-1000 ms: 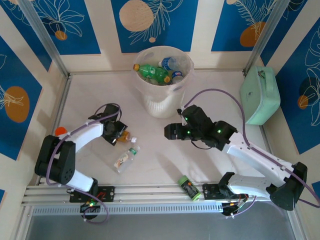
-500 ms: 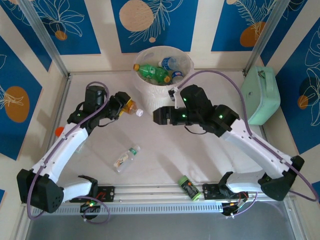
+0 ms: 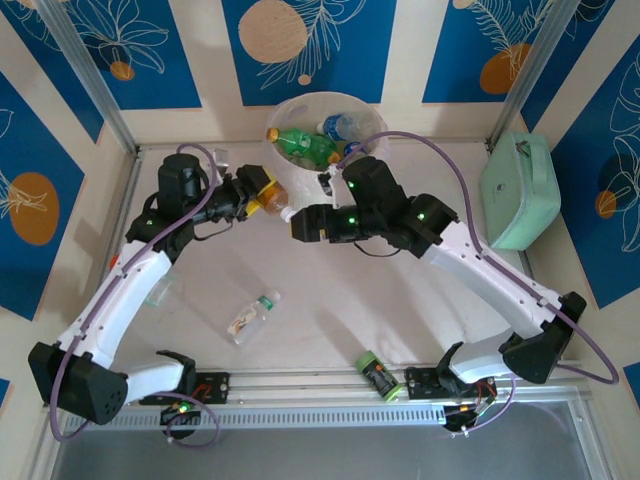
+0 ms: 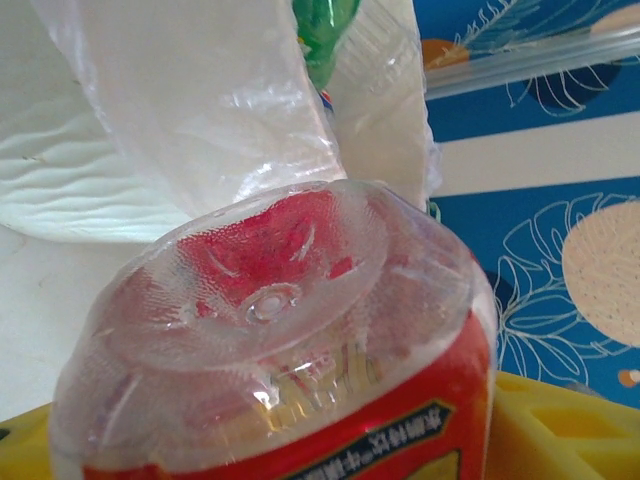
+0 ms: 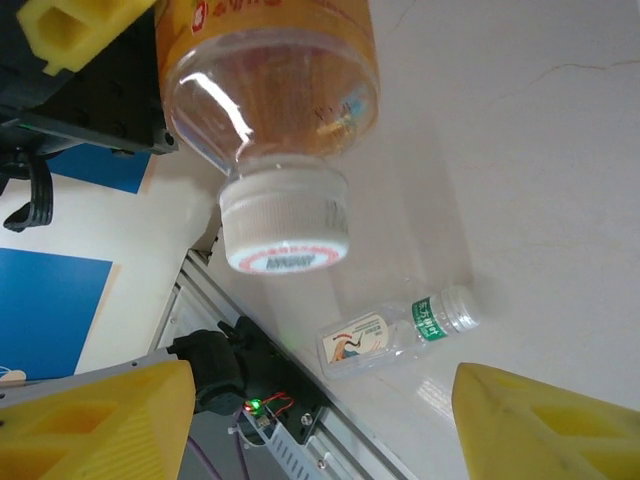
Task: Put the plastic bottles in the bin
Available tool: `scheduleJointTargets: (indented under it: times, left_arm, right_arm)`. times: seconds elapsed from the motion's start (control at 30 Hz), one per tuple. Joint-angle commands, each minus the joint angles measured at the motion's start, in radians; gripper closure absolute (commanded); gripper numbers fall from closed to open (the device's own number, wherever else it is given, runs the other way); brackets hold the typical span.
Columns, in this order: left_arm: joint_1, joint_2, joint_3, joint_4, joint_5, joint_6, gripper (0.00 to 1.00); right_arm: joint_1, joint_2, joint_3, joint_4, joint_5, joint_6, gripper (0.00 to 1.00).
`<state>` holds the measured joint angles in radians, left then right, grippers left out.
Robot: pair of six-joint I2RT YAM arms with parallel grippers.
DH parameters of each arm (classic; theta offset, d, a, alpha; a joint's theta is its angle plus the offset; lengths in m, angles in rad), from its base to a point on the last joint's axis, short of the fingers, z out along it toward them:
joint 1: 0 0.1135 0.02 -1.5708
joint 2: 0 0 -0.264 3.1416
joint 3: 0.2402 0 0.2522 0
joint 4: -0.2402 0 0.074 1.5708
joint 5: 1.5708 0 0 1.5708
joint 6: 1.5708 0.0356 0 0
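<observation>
**Orange bottle gripped by left, held beside bin; right gripper open**

Hidden or cut off: in the top view the bin's lower part is masked, mainly by the right wrist, but its rim, some of its side and the bottles inside [image 3: 305,146] are seen. The left gripper [image 3: 258,191] is clamped on the orange bottle [image 3: 275,202], held aloft at the bin's 8 o'clock. Its yellow fingers [image 4: 570,430] are cropped at the frame's corners. The label print is not readable.

Surface and room: white table [image 3: 330,300], blue leaf-print wall panels [image 3: 330,50]. A mint-green case [image 3: 520,190] is seen at 3 o'clock, a dark cylinder [image 3: 378,376] at 6, and a loose clear bottle [image 3: 251,314] lying at 7.

Per view: the bag liner [image 4: 200,110] is shown by the left wrist view just past the bottle's base. In the right wrist view the white cap [image 5: 285,230] is seen, and the right gripper [image 3: 297,227] is spread wide, nothing between.
</observation>
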<state>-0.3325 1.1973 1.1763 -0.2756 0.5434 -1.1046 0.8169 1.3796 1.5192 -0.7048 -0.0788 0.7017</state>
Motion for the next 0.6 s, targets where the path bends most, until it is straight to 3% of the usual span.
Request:
scheduleJointTargets:
  times: [0.0, 0.3, 0.57]
  left_arm:
    - [-0.01, 0.013, 0.028, 0.037, 0.096, 0.034, 0.34]
    - [-0.016, 0.019, 0.052, 0.059, 0.166, 0.053, 0.34]
    - [-0.02, 0.036, 0.069, 0.077, 0.229, 0.064, 0.35]
  right_arm:
    - [-0.006, 0.018, 0.048, -0.008, -0.036, 0.005, 0.33]
    - [-0.009, 0.059, 0.087, -0.014, -0.053, -0.002, 0.49]
    - [-0.01, 0.067, 0.091, -0.018, -0.05, -0.004, 0.54]
